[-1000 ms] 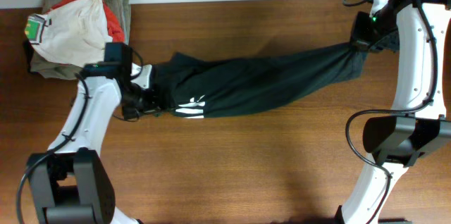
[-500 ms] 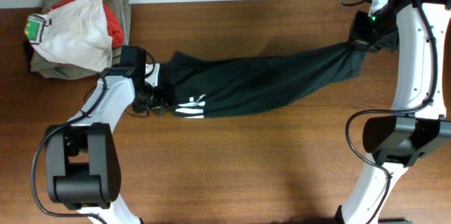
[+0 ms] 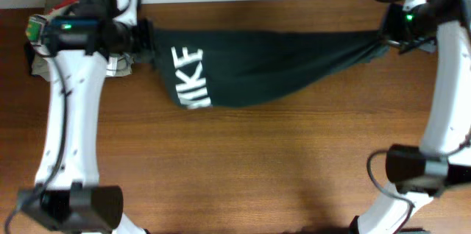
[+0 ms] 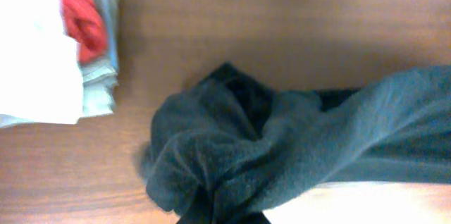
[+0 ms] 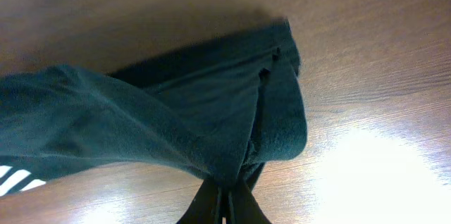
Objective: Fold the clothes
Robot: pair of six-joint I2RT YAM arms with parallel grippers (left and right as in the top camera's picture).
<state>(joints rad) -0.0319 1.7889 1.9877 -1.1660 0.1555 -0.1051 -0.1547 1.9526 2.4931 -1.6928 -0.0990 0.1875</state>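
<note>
The black shirt (image 3: 257,68) with white block lettering hangs stretched between my two grippers above the table's far half. My left gripper (image 3: 143,39) is shut on its left end, next to the pile of folded garments. In the left wrist view the bunched dark cloth (image 4: 232,153) fills the jaws, which are hidden under it. My right gripper (image 3: 388,39) is shut on the shirt's right end; in the right wrist view the cloth (image 5: 211,118) is pinched between the closed fingertips (image 5: 227,199).
A pile of folded garments sits at the far left corner: a white one with a green tag (image 3: 37,28), (image 4: 35,48), a red one (image 4: 81,16) and an olive-grey one. Bare wooden table (image 3: 257,168) lies in front of the shirt.
My left gripper has shut on the shirt's left end and lifted it up and back toward the pile. The shirt has risen off the table and spread, showing its lettering.
</note>
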